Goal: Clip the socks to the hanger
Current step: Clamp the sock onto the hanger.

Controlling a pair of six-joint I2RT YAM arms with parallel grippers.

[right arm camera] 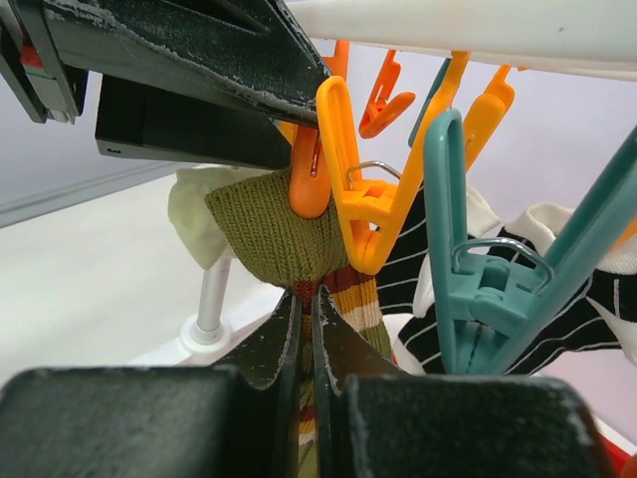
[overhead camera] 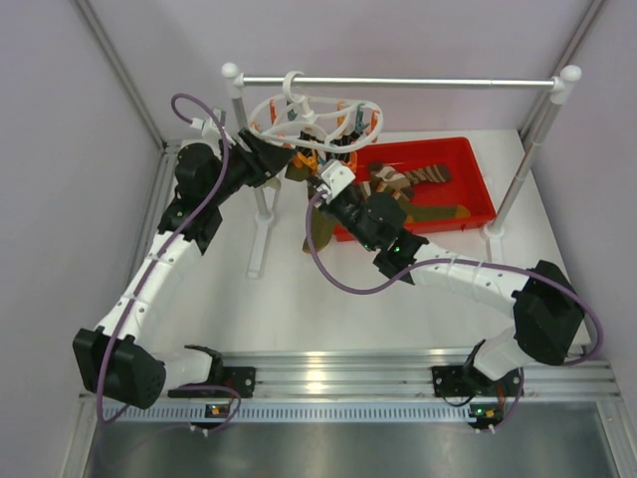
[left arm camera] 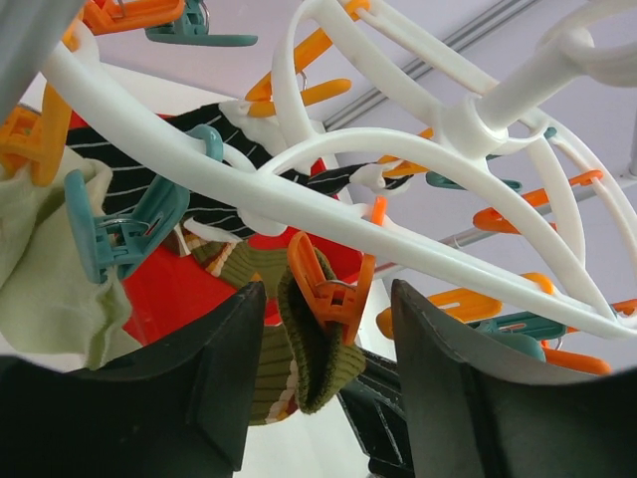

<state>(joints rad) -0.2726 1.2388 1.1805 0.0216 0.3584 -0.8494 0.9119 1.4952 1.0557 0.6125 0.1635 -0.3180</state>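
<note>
The white ring hanger [overhead camera: 304,124] hangs by its hook from the silver rail, with orange and teal clips dangling under it. An orange clip [left arm camera: 328,294] is pinched on the cuff of an olive sock [left arm camera: 311,363] with cream, orange and red stripes. My left gripper [left arm camera: 323,334] stands open around that clip, one finger on each side and touching neither. From below, my right gripper [right arm camera: 309,319] is shut on the same olive sock [right arm camera: 274,234], just under the orange clip [right arm camera: 363,219]. More socks [overhead camera: 413,184] lie in the red bin.
A black striped sock [left arm camera: 129,149] and a pale green one [left arm camera: 40,269] hang from orange clips [right arm camera: 488,289]. The red bin [overhead camera: 478,164] sits at the back right. The rail [overhead camera: 398,82] rests on two white-capped posts [overhead camera: 261,209] with feet on the table.
</note>
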